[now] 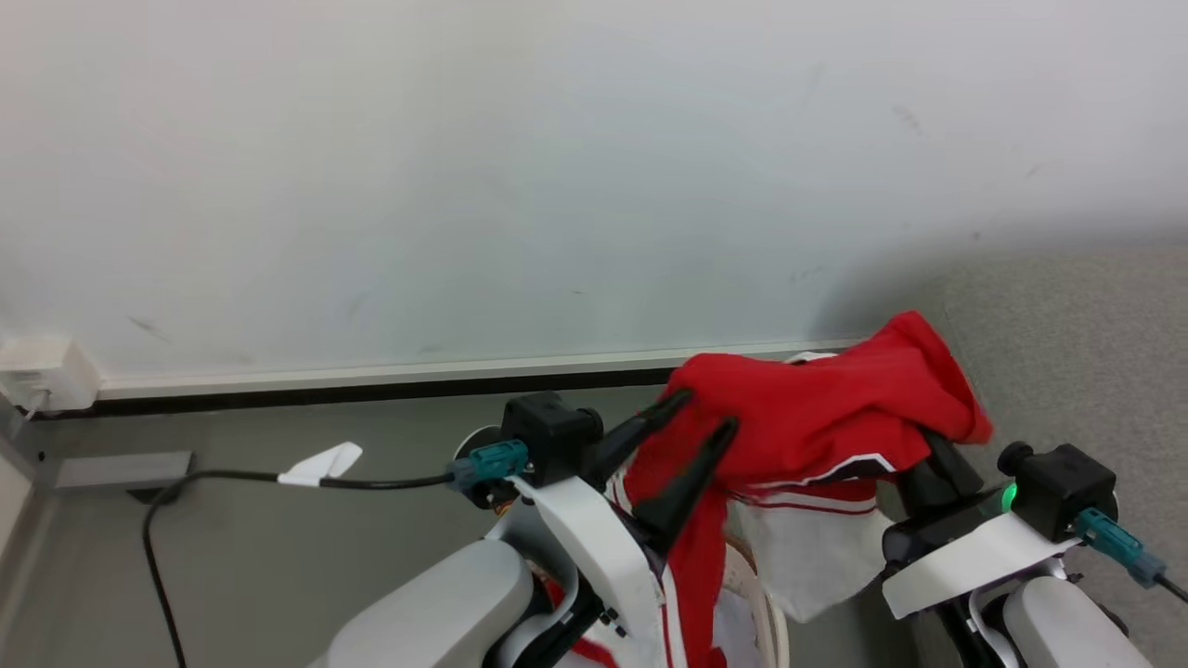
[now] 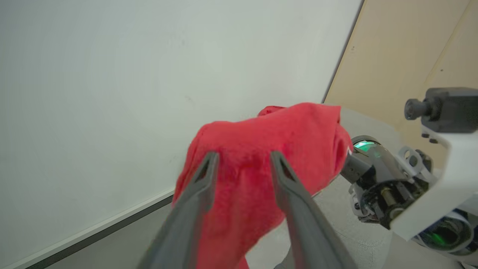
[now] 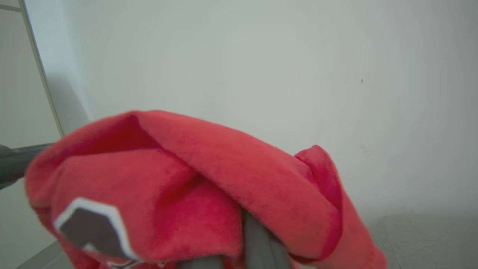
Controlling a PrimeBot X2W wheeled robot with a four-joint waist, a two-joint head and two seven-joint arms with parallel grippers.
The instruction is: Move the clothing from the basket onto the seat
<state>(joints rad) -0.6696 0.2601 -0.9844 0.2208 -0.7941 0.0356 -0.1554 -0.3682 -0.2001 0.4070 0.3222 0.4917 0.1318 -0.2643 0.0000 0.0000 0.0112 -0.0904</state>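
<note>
Right jaws pinch the clothing (image 1: 817,413) — left jaws parted.

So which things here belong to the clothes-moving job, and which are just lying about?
Job: red clothing, basket, seat, left gripper open, right gripper shut on the clothing.
Lying about: black cable, white wall box, grey floor box.

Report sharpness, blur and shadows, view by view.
Head view: mostly sharp, a soft shadow darkens the wall above the sofa. Left wrist view: left gripper motion-blurred. Right wrist view: red garment too close, out of focus.
</note>
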